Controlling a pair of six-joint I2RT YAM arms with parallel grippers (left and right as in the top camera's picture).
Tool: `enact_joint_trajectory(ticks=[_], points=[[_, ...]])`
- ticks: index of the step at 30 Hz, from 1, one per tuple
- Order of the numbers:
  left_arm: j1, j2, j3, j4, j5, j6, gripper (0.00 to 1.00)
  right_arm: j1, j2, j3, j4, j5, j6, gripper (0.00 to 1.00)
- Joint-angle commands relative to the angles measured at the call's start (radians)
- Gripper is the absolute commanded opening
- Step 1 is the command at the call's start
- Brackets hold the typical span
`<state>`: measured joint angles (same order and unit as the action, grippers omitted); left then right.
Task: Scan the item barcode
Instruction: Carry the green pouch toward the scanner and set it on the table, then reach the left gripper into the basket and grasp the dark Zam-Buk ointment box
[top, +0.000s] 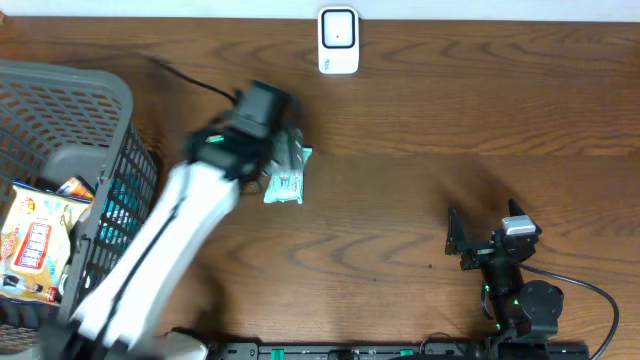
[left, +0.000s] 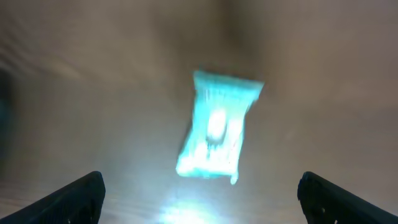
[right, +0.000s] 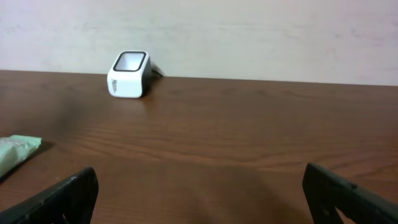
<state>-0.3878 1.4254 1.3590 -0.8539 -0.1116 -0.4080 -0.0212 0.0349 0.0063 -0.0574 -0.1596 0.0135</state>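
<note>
My left fingers (left: 81, 198) spread wide over the pale green packet (left: 217, 124); my right fingers (right: 68, 198) gape empty, scanner (right: 129, 74) far.

Look to the left edge and you'll see a grey mesh basket (top: 70, 75) standing on the dark wood-grain worktop (top: 420, 200). Inside it lies a yellow-and-white snack bag (top: 35, 245), with an orange packet (top: 75, 187) just beside its upper corner. A pale wall (right: 249, 31) runs behind the worktop's far edge.

No words can be read. Print on the yellow snack bag (top: 35, 245) and the small white scanner box (right: 129, 74) is too blurry.
</note>
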Motion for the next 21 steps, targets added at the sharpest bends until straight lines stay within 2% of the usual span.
enact_joint_trajectory(ticks=[1,5,9,14,17,21], points=[[0.077,-0.127,0.068,-0.037,-0.123,-0.005,0.98,0.009,-0.003,-0.001,-0.003,0.003,-0.011,0.99],[0.25,-0.249,0.1,-0.082,-0.152,-0.005,0.98,0.009,-0.003,-0.001,-0.003,0.003,-0.011,0.99],[0.503,-0.32,0.1,-0.174,-0.151,-0.013,0.98,0.009,-0.003,-0.001,-0.004,0.004,-0.011,0.99],[0.812,-0.303,0.077,-0.338,-0.13,-0.118,0.98,0.009,-0.003,-0.001,-0.003,0.003,-0.011,0.99],[0.964,-0.281,0.009,-0.347,-0.073,-0.129,0.98,0.009,-0.003,-0.001,-0.003,0.003,-0.011,0.99],[1.097,-0.255,-0.116,-0.286,-0.008,-0.129,0.98,0.009,-0.003,-0.001,-0.003,0.004,-0.011,0.99]])
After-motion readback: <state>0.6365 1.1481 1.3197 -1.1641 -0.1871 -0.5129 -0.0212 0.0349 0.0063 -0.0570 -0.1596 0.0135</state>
